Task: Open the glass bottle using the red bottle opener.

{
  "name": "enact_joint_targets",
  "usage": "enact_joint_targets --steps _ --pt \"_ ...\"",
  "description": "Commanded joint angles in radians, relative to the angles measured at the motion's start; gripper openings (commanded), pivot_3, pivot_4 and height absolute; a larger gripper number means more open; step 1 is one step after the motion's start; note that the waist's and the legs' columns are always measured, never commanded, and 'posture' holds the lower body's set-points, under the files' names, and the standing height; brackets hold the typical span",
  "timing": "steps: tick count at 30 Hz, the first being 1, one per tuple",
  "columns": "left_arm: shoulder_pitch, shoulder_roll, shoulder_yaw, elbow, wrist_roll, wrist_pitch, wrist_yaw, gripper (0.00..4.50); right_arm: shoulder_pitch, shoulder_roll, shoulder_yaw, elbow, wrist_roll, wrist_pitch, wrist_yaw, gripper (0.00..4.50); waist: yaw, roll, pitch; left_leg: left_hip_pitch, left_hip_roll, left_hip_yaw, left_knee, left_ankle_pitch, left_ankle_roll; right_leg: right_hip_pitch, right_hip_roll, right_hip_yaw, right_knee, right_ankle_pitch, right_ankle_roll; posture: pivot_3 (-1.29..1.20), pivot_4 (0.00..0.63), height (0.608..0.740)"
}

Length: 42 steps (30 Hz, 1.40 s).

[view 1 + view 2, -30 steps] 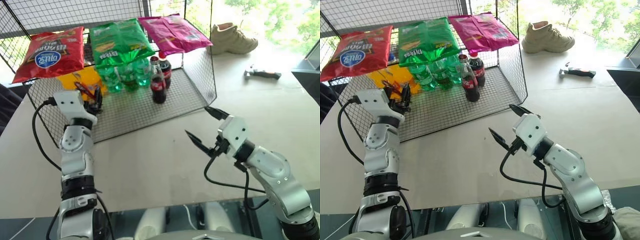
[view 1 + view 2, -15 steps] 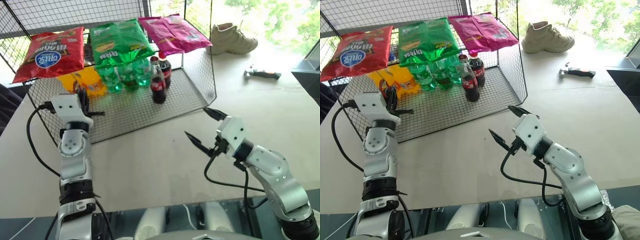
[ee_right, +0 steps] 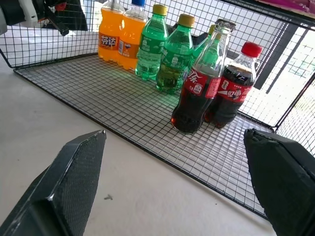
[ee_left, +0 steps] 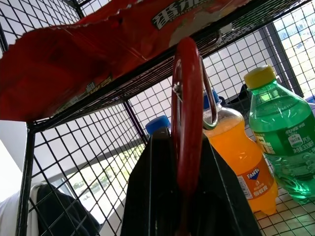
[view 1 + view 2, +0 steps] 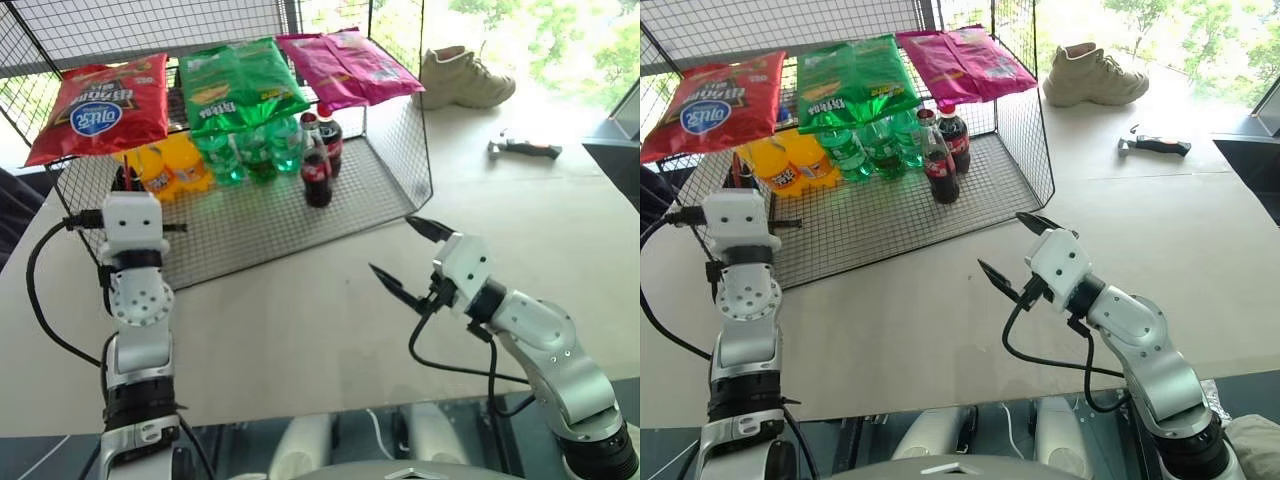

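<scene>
— Two tools are up over the tabletop (image 5: 300,330). How does each one stand?

— The left tool (image 4: 189,162) is clamped tight on the red bottle opener (image 4: 187,113), which stands on edge between its black fingers (image 4: 147,191), ring end away from the wrist, just in front of the wire rack (image 5: 390,160). The right tool (image 5: 408,258) holds nothing; its two fingers are spread wide apart above the bare tabletop, pointing toward the rack.

— And where is the glass bottle?

— The glass bottle (image 3: 199,81) stands upright on the rack's mesh floor, near the front edge, cap on. Just beside it, touching or nearly so, is a plastic cola bottle (image 3: 235,86) with a red screw cap. Green soda bottles (image 3: 173,56) stand behind it, and orange soda bottles (image 5: 165,165) further toward the robot's left.

— What else is around?

— Three snack bags lie on top of the rack: a red bag (image 5: 100,105), a green bag (image 5: 240,85) and a pink bag (image 5: 345,65). A beige shoe (image 5: 462,78) and a black-handled tool (image 5: 525,148) sit on the far tabletop, well apart from the rack.
</scene>
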Motion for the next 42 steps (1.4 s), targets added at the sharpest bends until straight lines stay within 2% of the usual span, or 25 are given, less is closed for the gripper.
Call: enact_joint_targets --steps 1,6,15,19,23,29,35,42 --pt "0.003 0.004 0.003 -0.053 0.023 -0.019 0.033 0.05 -0.005 -0.006 -0.021 -0.019 0.007 -0.028 0.008 4.50 0.000 0.000 0.000 0.000 0.000 0.000 0.000 0.000 0.000 0.000 0.000 0.000 0.000 0.000 0.000 0.00 0.150 0.740" --pt "0.008 -0.003 0.008 -0.060 0.005 -0.019 0.034 0.05 -0.006 -0.010 -0.023 -0.011 0.008 -0.034 0.017 4.50 0.000 0.000 0.000 0.000 0.000 0.000 0.000 0.000 0.000 0.000 0.000 0.000 0.000 0.000 0.000 0.00 0.150 0.740" --pt "0.003 -0.084 -0.064 -0.133 -0.294 0.021 -0.206 0.05 -0.013 -0.017 -0.068 0.036 0.047 -0.028 0.044 4.50 0.002 -0.001 0.000 0.000 0.000 0.000 0.001 0.000 0.000 0.000 -0.001 0.000 0.000 0.000 0.000 0.00 0.150 0.740" --pt "-0.019 -0.138 -0.148 -0.254 -0.616 0.198 -0.422 0.05 -0.029 -0.018 -0.134 0.067 0.151 0.046 0.069 4.50 0.000 -0.001 0.000 0.000 0.000 0.000 0.001 0.000 0.000 0.000 0.000 0.000 0.000 0.000 0.000 0.00 0.150 0.740" --pt "-0.011 -0.152 -0.209 -0.346 -0.901 0.411 -0.594 0.05 -0.053 -0.059 -0.141 0.088 0.254 0.156 0.140 4.50 -0.003 -0.001 0.000 0.000 0.000 0.000 0.001 0.000 0.000 0.001 0.000 0.000 0.000 0.000 0.000 0.00 0.150 0.740" --pt "-0.024 -0.159 -0.252 -0.342 -1.183 0.656 -0.763 0.05 -0.205 -0.116 -0.121 0.157 0.433 0.427 0.222 4.50 -0.025 -0.001 0.000 0.000 0.000 0.001 0.002 0.000 0.001 0.001 0.001 0.001 0.001 0.000 0.000 0.00 0.150 0.740" --pt "-0.104 -0.188 -0.303 -0.255 -1.340 0.854 -0.909 0.05 -0.348 -0.103 -0.108 0.261 0.588 0.628 0.290 4.50 -0.022 -0.001 0.000 0.000 0.000 0.000 0.003 -0.001 0.002 0.002 0.002 0.001 0.001 0.000 0.000 0.00 0.150 0.740" --pt "-0.173 -0.197 -0.356 -0.143 -1.292 0.915 -1.055 0.05 -0.459 -0.116 -0.129 0.339 0.719 0.779 0.356 4.50 -0.024 -0.001 0.000 0.000 0.000 0.001 0.005 0.000 0.002 0.002 0.002 0.002 0.001 0.000 0.000 0.00 0.150 0.740"
